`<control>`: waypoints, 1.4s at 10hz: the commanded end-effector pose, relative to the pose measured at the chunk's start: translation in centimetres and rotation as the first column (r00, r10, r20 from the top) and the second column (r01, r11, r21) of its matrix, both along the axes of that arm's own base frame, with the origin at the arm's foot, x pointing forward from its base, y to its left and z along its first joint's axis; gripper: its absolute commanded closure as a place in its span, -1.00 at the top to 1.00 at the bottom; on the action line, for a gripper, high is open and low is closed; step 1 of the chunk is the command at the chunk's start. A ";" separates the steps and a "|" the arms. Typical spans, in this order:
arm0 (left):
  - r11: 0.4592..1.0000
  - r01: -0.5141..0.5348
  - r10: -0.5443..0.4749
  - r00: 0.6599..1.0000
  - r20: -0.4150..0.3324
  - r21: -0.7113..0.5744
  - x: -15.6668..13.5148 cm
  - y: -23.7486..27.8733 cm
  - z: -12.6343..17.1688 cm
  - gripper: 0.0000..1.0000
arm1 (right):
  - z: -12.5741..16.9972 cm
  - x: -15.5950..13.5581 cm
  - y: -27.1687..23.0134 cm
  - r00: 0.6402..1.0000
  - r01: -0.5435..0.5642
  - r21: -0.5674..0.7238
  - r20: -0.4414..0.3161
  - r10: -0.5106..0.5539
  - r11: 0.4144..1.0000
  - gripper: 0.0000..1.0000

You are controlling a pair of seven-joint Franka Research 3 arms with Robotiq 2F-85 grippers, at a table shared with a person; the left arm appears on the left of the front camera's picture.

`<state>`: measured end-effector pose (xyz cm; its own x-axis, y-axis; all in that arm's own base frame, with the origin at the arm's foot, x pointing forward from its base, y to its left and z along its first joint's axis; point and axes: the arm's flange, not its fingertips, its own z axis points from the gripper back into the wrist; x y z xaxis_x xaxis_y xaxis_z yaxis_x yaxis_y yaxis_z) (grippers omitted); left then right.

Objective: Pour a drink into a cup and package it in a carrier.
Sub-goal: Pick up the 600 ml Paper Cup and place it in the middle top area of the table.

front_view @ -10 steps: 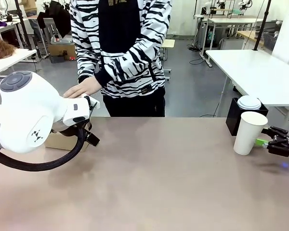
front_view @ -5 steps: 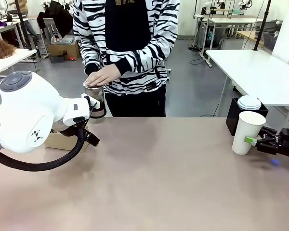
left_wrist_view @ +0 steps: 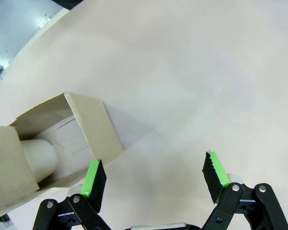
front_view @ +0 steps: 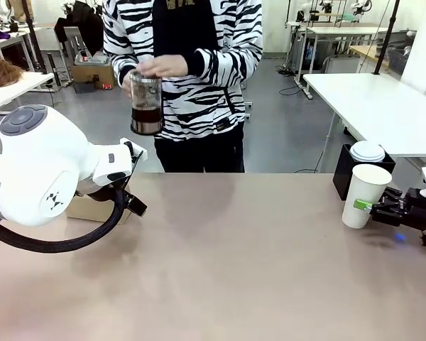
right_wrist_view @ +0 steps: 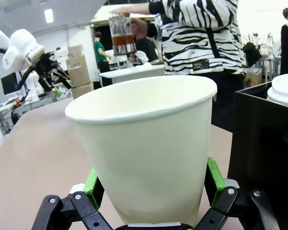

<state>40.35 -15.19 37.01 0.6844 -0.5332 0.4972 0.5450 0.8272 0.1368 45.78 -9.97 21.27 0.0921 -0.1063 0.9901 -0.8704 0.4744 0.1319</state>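
The tall white paper cup (front_view: 366, 195) stands at the table's right end, and my right gripper (front_view: 369, 207) is shut on its lower half. In the right wrist view both green pads (right_wrist_view: 212, 176) press the walls of the cup (right_wrist_view: 144, 143), which looks empty. Across the table, the person holds a glass pitcher (front_view: 146, 103) of dark drink (front_view: 146, 116) at chest height. The brown cardboard carrier (front_view: 91, 209) sits behind my left arm. My left gripper (left_wrist_view: 153, 172) hovers open beside the carrier (left_wrist_view: 93, 124), holding nothing.
A black box (front_view: 346, 177) with white lids (front_view: 367, 150) stands just behind the cup, close to my right gripper. A white cylinder (left_wrist_view: 38, 155) lies inside the carrier. The broad middle of the tan table (front_view: 234, 263) is bare.
The person lifted the pitcher from the table's left side up to chest height. My right gripper closed on the cup and nudged it slightly left. The left arm has not moved.
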 end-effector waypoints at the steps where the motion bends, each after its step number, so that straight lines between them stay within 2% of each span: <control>1: 1.000 0.001 -0.001 1.000 0.000 -0.001 0.0 0.0 0.0 1.00 | 0.4 0.6 0.6 1.000 0.026 -0.011 -0.013 -0.026 1.000 0.60; 6: 1.000 0.001 -0.001 1.000 0.000 -0.001 0.0 0.0 0.0 1.00 | -0.1 0.0 0.0 1.000 -0.001 -0.002 -0.003 0.001 1.000 0.60; 7: 1.000 0.001 -0.001 1.000 0.000 -0.001 0.0 0.0 0.0 1.00 | 3.2 -1.6 1.3 1.000 -0.021 0.017 0.022 0.020 1.000 0.60; 9: 1.000 0.001 -0.001 1.000 0.000 -0.001 0.0 0.0 0.0 1.00 | 7.9 -2.2 5.1 1.000 -0.018 -0.004 -0.012 0.018 1.000 0.60; 11: 1.000 0.001 -0.001 1.000 0.000 -0.001 0.0 0.0 0.0 1.00 | 10.2 0.2 10.9 0.998 0.015 -0.029 -0.067 -0.017 0.999 0.60; 14: 1.000 0.001 -0.001 1.000 0.000 -0.001 0.0 0.0 0.0 1.00 | 9.9 5.0 18.4 0.997 0.013 -0.024 -0.076 -0.014 1.000 0.60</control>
<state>40.35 -15.19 37.00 0.6845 -0.5334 0.4970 0.5450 0.8271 0.1371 48.18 7.35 32.08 0.1530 -0.0823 0.9848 -0.8677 0.4657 0.1737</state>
